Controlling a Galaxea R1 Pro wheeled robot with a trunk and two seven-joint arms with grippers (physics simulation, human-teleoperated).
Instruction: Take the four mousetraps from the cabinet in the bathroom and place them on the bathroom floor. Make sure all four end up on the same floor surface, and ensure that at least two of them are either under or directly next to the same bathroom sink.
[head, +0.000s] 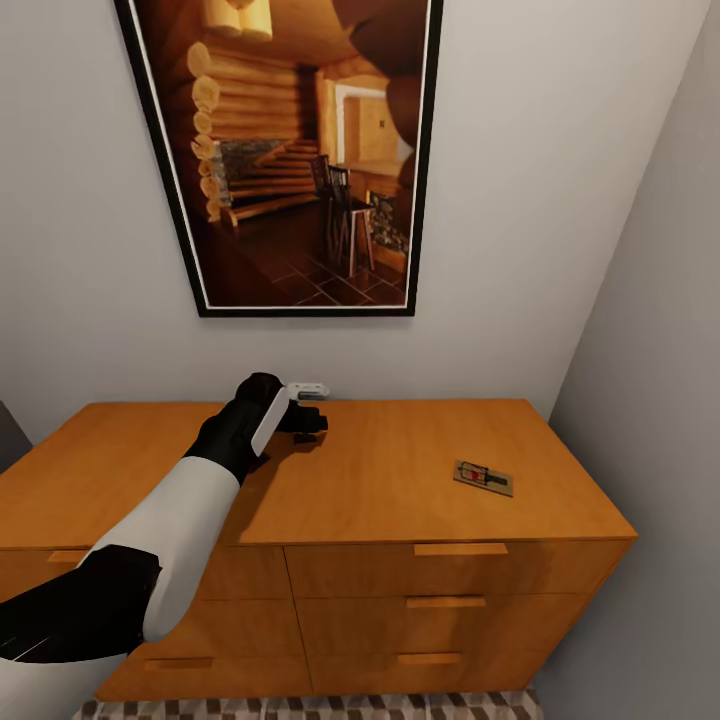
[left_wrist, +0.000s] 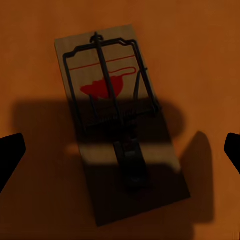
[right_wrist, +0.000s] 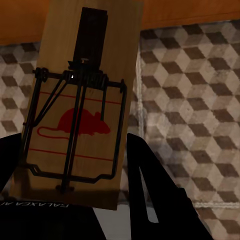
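The orange-brown cabinet (head: 390, 440) stands against the wall. One mousetrap (head: 484, 477) lies on the right part of its top. My left gripper (head: 308, 422) hovers over the back middle of the top. In the left wrist view it (left_wrist: 122, 150) is open, its fingers (left_wrist: 11, 150) wide on either side of a second mousetrap (left_wrist: 115, 115) lying flat on the wood just below. My right gripper (right_wrist: 75, 172) is shut on a third mousetrap (right_wrist: 82, 115) with a red mouse print, held above the cube-patterned bathroom floor (right_wrist: 195, 100) beside the cabinet's edge (right_wrist: 190, 10).
A large framed picture (head: 290, 150) hangs on the wall above the cabinet. A small white fitting (head: 308, 388) sits on my left arm by the gripper. The right wall (head: 660, 400) runs close to the cabinet's end. Closed drawers with bar handles (head: 460, 549) face me; floor tiles (head: 300, 708) show below.
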